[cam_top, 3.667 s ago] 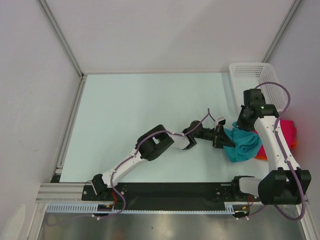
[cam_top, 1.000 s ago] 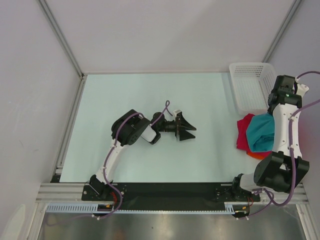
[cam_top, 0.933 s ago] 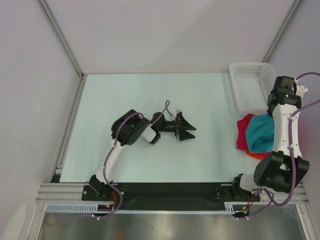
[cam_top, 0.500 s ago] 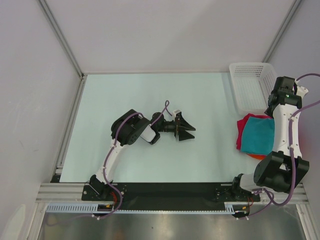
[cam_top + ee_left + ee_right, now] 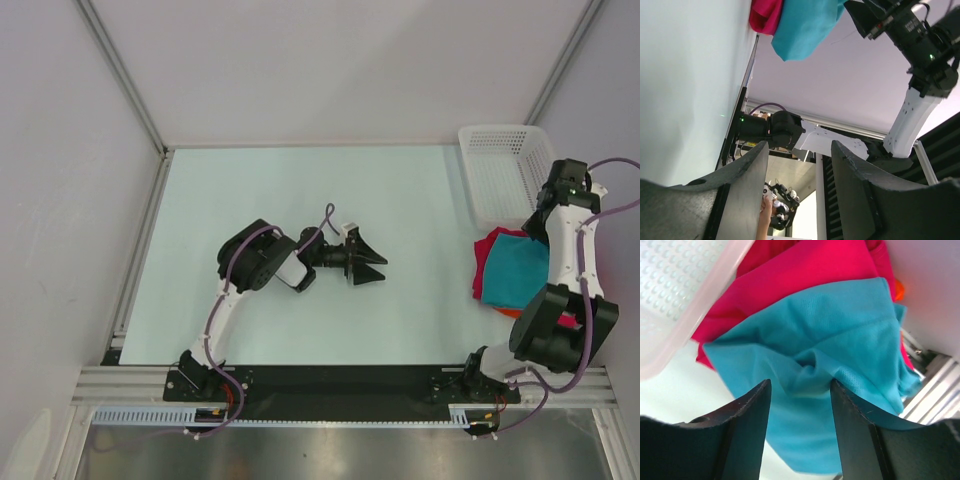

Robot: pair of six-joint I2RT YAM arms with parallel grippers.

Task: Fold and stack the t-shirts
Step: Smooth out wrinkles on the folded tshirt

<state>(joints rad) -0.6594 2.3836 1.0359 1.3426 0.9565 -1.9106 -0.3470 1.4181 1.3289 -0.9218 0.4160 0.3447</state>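
A robotics lab is indicated — a purpose-built test cell. A pale table (image 5: pixel 300 190) is enclosed by plain white panels (image 5: pixel 330 70) held in aluminium profiles (image 5: pixel 120 78), and two robot arms (image 5: pixel 225 305) are bolted to a black rail (image 5: pixel 340 378) at its near edge. Purple cables (image 5: pixel 327 214) are looped along the arms, and a slotted cable duct (image 5: pixel 300 418) is fixed in front of the rail.

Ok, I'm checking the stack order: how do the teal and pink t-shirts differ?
The teal t-shirt lies on top; the pink t-shirt lies under it. Teal shows most of its surface, pink only a border at the far and left sides. Teal is creased, pink smoother. Both are plain cloth in one pile.
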